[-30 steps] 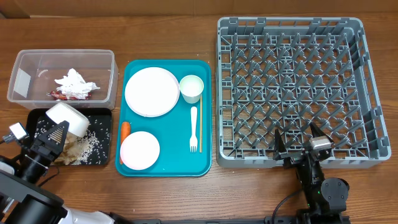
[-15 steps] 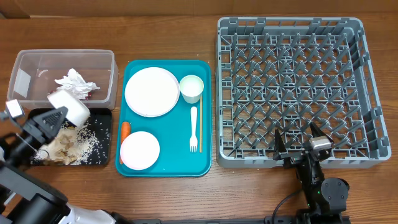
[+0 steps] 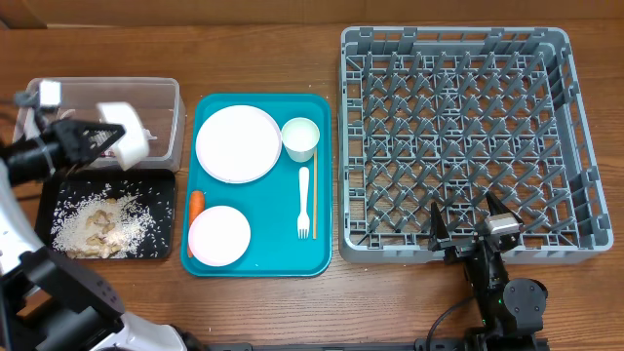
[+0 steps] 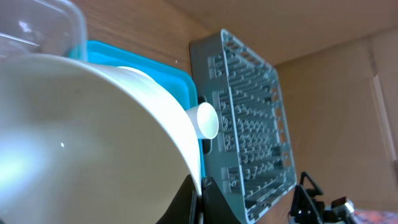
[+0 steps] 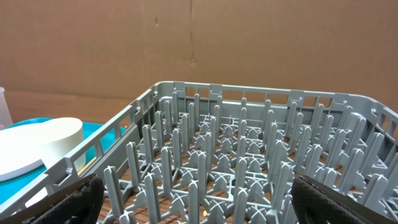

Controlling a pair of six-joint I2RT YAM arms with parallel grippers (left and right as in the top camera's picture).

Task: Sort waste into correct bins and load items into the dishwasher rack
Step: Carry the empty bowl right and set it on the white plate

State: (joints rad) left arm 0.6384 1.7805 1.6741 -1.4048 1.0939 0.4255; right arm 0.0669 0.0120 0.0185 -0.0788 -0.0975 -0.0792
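Left gripper [image 3: 107, 139] is clamped on the rim of the small white bowl [image 3: 125, 144], which it holds tilted at the upper left of the overhead frame, above the near edge of the clear tub [image 3: 166, 93]. Just below lies the black tray [image 3: 164, 190], holding rice [image 3: 68, 222] and beige scraps [image 3: 102, 219]. The bowl looks light, stiff and smooth, so probably slippery; the rim seems the sensible hold. Right gripper [image 3: 470, 226] rests with fingers apart at the lower right, by the front wall of the grey rack [image 3: 453, 37].
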